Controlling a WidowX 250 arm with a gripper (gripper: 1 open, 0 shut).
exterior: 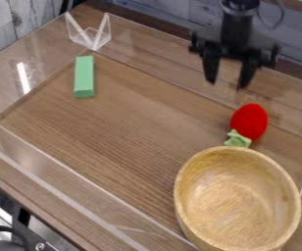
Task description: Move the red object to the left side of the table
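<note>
Half blurred, hovered near the tabletop's (127, 123) far edge with the hand (226, 78) released. Had the red toy (249, 120) lying apart, near the right edge, just beside the bowl (236, 201).

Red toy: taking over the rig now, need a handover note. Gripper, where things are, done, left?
Gripper: looks open, a bit blurred, up-frame of the toy and not holding it.
Red toy: on the table, right side of the view, green leafy end toward the wooden bowl.
Green block: left side of the view, not part of the job.
Done: no part of the move shows; toy is not on the left.
Left: grasp toy, carry it left, set it down, release.
</note>
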